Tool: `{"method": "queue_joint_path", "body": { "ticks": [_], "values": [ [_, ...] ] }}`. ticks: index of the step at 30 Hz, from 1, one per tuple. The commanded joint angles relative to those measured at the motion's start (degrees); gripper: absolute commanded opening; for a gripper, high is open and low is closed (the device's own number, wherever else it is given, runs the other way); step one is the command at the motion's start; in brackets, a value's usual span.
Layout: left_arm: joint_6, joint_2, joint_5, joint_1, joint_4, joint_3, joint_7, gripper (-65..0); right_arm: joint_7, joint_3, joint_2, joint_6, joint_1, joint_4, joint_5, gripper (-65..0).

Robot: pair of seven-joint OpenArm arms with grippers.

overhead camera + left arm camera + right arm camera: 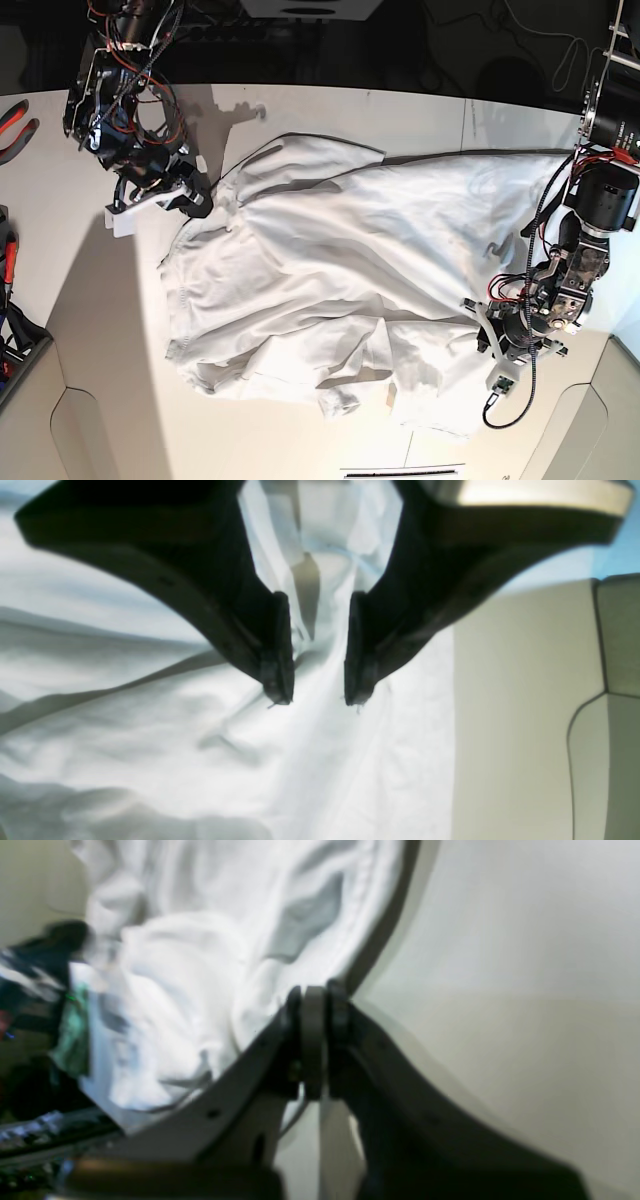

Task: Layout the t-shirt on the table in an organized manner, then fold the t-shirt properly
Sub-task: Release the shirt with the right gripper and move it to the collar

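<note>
The large, rumpled white cloth t-shirt (340, 270) sprawls across the matte white table (110, 330). Our right pincer (314, 1012) is clenched at the shirt's edge; the left pincer (317, 700) hovers released over cloth. We should pull outward evenly to flatten.

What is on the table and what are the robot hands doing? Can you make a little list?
shirt: white t-shirt, spread out but wrinkly, bottom part bunched up
table: white table under the shirt
right hand: right hand shut, at the shirt's edge; pinching cloth, I cannot tell
left hand: left hand open, over the shirt, holding nothing
folded yet: no
</note>
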Motion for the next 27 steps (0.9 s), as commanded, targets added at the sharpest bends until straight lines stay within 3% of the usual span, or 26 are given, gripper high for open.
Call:
{"method": "queue_joint_path", "body": {
  "ticks": [1,17,19,23,26,27],
  "values": [
    [0.24,-0.79,-0.52,-1.81,0.81,-0.31,-1.01,-43.7,-0.46,-0.11,1.16,-0.42,1.29,0.15,-0.79,-65.0],
    [0.24,-0.83,-0.87,-1.81,0.81,-0.31,0.48,-43.7,-0.44,-0.22,10.47,-0.92,12.76,0.13,-15.45,-65.0],
    [0.24,-0.94,-0.87,-1.84,0.81,-0.31,0.44,-43.7,-0.46,-0.22,11.93,-1.99,13.11,0.15,-15.17,-65.0],
    [0.24,-0.96,-0.9,-1.84,0.81,-0.31,0.46,-43.7,-3.54,-0.2,14.82,-1.55,13.25,0.15,-7.96,-65.0],
    [0.24,-1.11,-0.87,-1.84,0.81,-0.31,0.46,-43.7,-4.79,-0.13,16.68,1.18,13.25,0.15,-4.72,-43.2],
    [0.24,-1.22,-0.87,-1.84,0.81,-0.31,0.46,-43.7,-4.85,-0.15,17.31,1.33,13.27,0.15,-4.31,-40.3]
  ]
}}
